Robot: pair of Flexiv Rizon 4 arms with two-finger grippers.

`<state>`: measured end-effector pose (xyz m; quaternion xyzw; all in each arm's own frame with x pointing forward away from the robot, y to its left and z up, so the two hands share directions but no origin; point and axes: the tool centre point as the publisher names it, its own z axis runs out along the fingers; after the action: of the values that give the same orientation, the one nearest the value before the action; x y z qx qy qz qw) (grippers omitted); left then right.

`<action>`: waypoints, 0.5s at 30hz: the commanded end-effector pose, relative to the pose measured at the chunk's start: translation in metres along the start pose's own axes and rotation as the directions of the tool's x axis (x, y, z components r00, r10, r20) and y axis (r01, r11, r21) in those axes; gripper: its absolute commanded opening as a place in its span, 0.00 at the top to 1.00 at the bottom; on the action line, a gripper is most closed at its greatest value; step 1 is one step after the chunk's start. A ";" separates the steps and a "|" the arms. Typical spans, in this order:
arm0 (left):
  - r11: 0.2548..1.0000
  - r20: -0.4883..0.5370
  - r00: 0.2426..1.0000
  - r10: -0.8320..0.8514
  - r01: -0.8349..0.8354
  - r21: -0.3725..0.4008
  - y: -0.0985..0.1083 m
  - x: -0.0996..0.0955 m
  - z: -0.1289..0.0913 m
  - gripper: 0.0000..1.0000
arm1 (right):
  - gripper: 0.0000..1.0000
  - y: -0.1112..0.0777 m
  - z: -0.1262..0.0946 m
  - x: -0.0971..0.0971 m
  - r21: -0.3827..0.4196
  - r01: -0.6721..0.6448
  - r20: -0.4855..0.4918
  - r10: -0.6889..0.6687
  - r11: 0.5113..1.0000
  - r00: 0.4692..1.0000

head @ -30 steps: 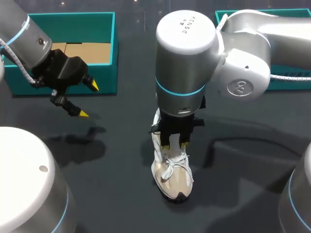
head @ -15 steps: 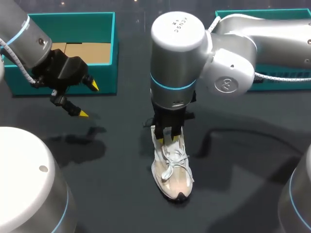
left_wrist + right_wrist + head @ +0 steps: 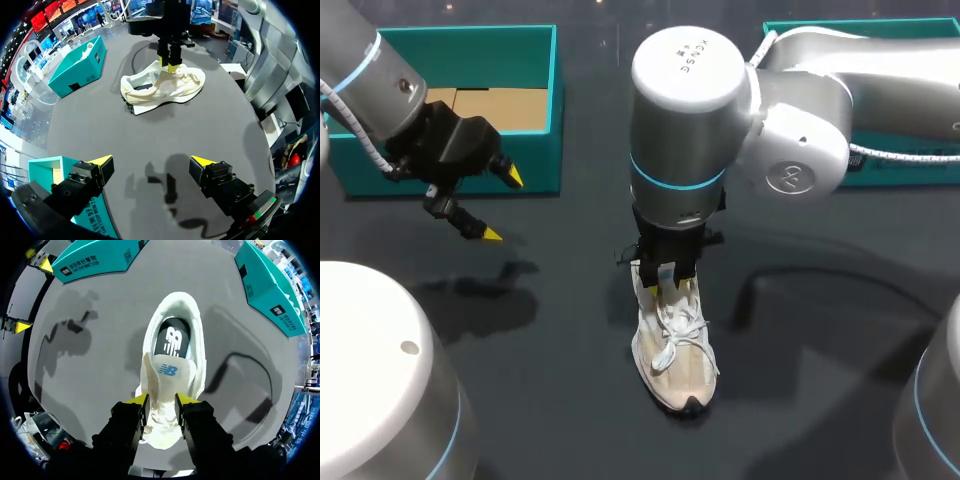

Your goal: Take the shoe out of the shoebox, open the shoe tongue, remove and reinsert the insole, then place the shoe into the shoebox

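- The white mesh lace-up sneaker [image 3: 672,360] is out of the open teal cardboard shoebox [image 3: 542,150] and lies on its sole on the dark grey tabletop [image 3: 820,330], well apart from the box, so I'd call the first step done.
- The work looks to be at the tongue-opening step: the sneaker's padded white tongue [image 3: 167,371] stands lifted off the opening, and the black insole with a white logo [image 3: 171,337] shows behind it, seated inside the shoe.
- Taking out and refitting the insole and boxing the shoe are all left to do, by my reading.
- The right gripper [image 3: 161,399] comes straight down over the laces, its jaws narrow, with the base of the tongue filling the gap between them; it appears to be pinching the tongue from both sides.
- The left gripper [image 3: 152,161] hangs above bare table just beside the shoebox, jaws spread wide, holding and touching nothing.
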<state>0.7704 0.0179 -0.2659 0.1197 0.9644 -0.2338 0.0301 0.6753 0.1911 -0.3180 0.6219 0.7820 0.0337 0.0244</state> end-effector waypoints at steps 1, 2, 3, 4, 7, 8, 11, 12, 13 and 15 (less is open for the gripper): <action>1.000 0.002 1.000 0.000 0.000 -0.003 0.000 0.001 0.000 0.00 | 0.66 -0.005 -0.006 -0.009 -0.012 -0.011 0.012 0.012 1.000 1.000; 1.000 0.002 1.000 0.000 0.000 -0.003 0.000 0.001 0.000 0.00 | 0.67 -0.005 -0.003 -0.011 -0.006 -0.014 0.010 0.014 1.000 1.000; 1.000 0.002 1.000 0.000 0.000 -0.003 0.000 0.001 0.000 0.00 | 0.67 -0.004 0.000 -0.012 -0.001 -0.016 0.009 0.016 1.000 1.000; 1.000 0.002 1.000 0.000 0.000 -0.003 0.000 0.001 0.000 0.00 | 0.68 -0.003 0.003 -0.013 0.005 -0.018 0.012 0.018 1.000 1.000; 1.000 0.002 1.000 0.000 0.000 -0.003 0.000 0.001 0.000 0.00 | 0.69 -0.001 0.014 -0.016 0.021 -0.020 0.005 0.019 1.000 1.000; 1.000 0.002 1.000 0.000 0.000 -0.003 0.000 0.001 0.000 0.00 | 0.69 0.000 0.016 -0.017 0.024 -0.019 0.002 0.019 1.000 1.000; 1.000 0.002 1.000 0.000 0.000 -0.003 0.000 0.001 0.000 0.00 | 0.69 0.004 0.025 -0.019 0.036 -0.015 -0.005 0.015 0.999 1.000; 1.000 0.002 1.000 0.000 0.000 -0.003 0.000 0.001 0.000 0.00 | 0.69 0.006 0.027 -0.020 0.039 -0.011 -0.012 0.012 0.999 1.000; 1.000 0.002 1.000 0.000 0.000 -0.003 0.000 0.001 0.000 0.00 | 0.69 0.007 0.029 -0.019 0.043 -0.008 -0.013 0.009 0.999 1.000; 1.000 0.002 1.000 0.000 0.000 -0.003 0.000 0.001 0.000 0.00 | 0.69 0.009 0.031 -0.018 0.046 0.004 -0.020 -0.003 0.999 1.000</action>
<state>0.7704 0.0179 -0.2658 0.1197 0.9644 -0.2338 0.0301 0.6858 0.1741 -0.3397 0.6231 0.7818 0.0217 0.0093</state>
